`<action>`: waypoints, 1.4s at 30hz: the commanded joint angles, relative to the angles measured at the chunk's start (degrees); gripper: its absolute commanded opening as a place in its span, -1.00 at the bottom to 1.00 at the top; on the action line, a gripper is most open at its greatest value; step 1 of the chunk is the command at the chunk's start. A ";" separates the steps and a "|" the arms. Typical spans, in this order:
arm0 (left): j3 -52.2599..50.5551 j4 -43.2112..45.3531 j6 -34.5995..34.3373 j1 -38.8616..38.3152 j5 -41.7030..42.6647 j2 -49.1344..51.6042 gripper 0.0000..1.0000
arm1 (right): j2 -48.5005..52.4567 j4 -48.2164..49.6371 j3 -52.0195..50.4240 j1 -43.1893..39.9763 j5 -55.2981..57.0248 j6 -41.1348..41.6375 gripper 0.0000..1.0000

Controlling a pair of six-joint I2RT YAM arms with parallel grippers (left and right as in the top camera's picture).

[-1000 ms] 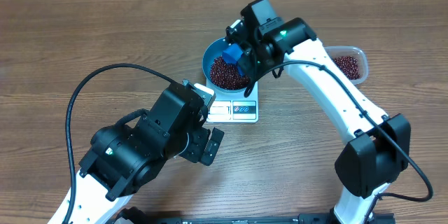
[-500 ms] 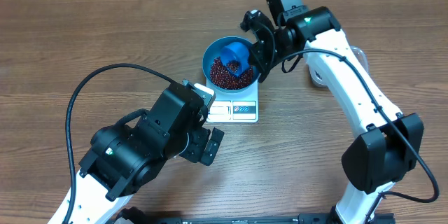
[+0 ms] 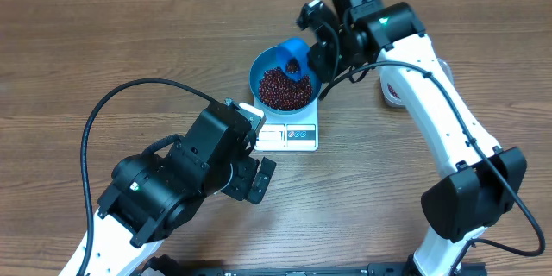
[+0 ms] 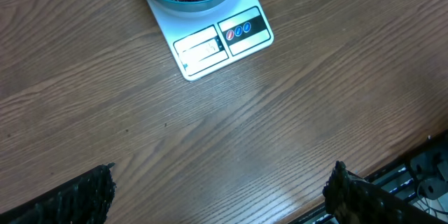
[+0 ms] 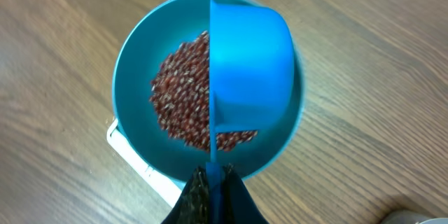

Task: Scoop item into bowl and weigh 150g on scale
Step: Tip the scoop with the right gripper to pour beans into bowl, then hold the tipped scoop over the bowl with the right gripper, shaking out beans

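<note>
left end effector [image 4: 220,185]: fingers stood wide apart | right end effector [image 5: 213,190]: was clamped on scoop [image 5: 252,63] handle over bowl [image 5: 129,70] | beans [image 5: 175,105]: lay in bowl on scale [image 4: 210,45]

Overhead, the light is bright and even across the bench [image 3: 103,43], coming softly from above, and only faint, soft-edged shadows hug the black left arm [image 3: 172,181]. The grain reads crisp, with no bending at the edges. In the left wrist view, a pale sheen washes the wood low in the middle. The scale [image 4: 210,45] glows near-white, its display hard to read, and the dark jaws in the bottom corners are fuzzy. The right wrist view is the soft one: wood grain smeared, the beans [image 5: 175,98] a blurred speckle, the scoop [image 5: 252,63] a flat saturated blue, the jaws a dark out-of-focus wedge at the bottom.
</note>
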 commanded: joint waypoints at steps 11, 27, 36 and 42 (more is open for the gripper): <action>0.70 0.04 0.90 0.09 0.20 -0.24 0.99 | -2.43 -0.35 1.86 2.89 6.51 -1.73 -0.92; 0.72 0.04 0.90 0.09 0.22 -0.24 0.99 | -2.43 -1.84 1.88 3.41 6.08 -3.43 -0.92; 0.70 0.04 0.90 0.09 0.22 -0.22 0.99 | -2.43 -2.14 1.88 3.56 6.49 -4.44 -0.92; 0.70 0.07 0.90 0.09 0.22 -0.13 0.99 | -2.43 -2.32 1.88 4.11 7.21 -5.46 -0.92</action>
